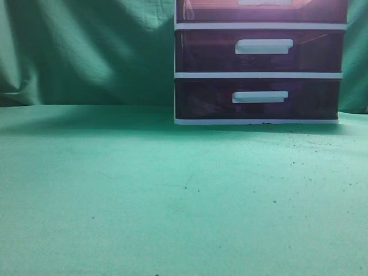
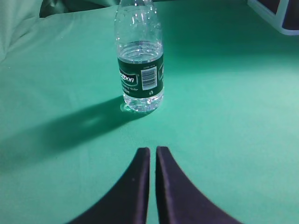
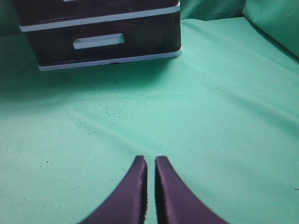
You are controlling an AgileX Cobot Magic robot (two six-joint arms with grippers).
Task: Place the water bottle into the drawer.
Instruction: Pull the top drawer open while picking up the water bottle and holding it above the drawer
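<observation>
I see open green cloth around the upright clear plastic water bottle; left gripper and right gripper both pressed together, empty.

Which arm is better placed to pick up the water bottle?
Left. The water bottle stands upright straight ahead of the left gripper; the right gripper faces the cabinet, with no bottle visible.

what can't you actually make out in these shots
- Top drawer: exterior view's upper edge cuts it off, so open or shut is unclear.
- Water bottle: cap cut off by the left wrist view's top edge; absent from the exterior view.
- Bottle label: print too small to read fully.
- Left gripper and right gripper: only the near-touching fingertips show, arms out of frame.
</observation>
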